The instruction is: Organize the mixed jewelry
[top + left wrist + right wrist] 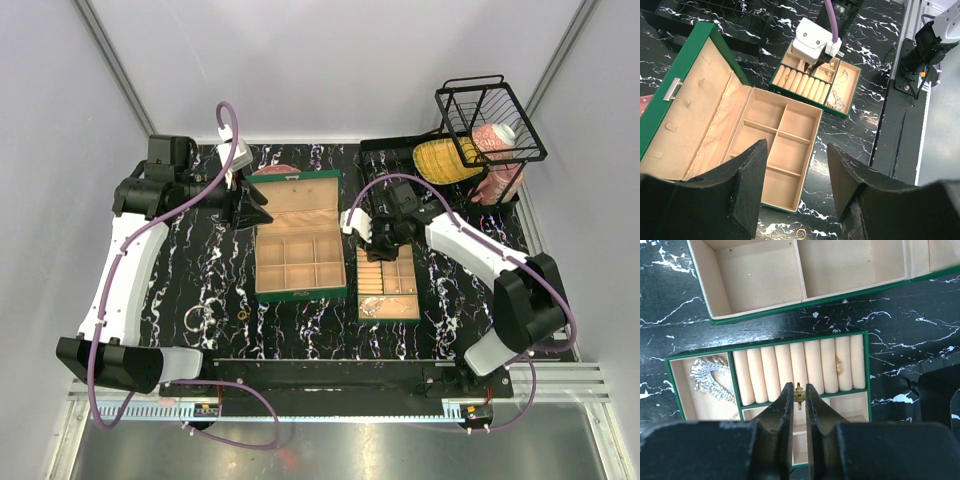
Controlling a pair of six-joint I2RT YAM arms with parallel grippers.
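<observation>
– Between the fingertips of the right end effector (799, 388), what is that small thing?

– That's a gold clover piece (799, 394), pinched from both sides. The fingers stand narrow and are closed onto it. It hangs just over the near edge of the ring rolls (765, 372) in the small tray (847, 407).

– Is any other jewelry in that tray?

– A second gold ring (838, 366) is tucked into a slot toward the far end of the rolls. A silvery chain (707, 380) lies heaped in the compartment in front of them.

– And outside the tray?

– On the counter (225, 285), in front of the green box (300, 262), lies a loose gold ring (243, 314). A silver bangle hoop (195, 320) lies near it, further left, and the two don't touch.

– How does the box stand?

– Its lid is open and laid back, showing tan compartments. The small tray sits just to its right, with a strip of dark marbled counter between them.

– What about the left end effector (797, 146)?

– It's wide, with its fingers well apart and nothing between them. It hovers above the lid end of the box, and its wrist view looks down across the compartments toward the tray.

– Anything further out?

– A black wire basket (490, 115) stands at the far right corner of the counter, well apart from the jewelry.
</observation>
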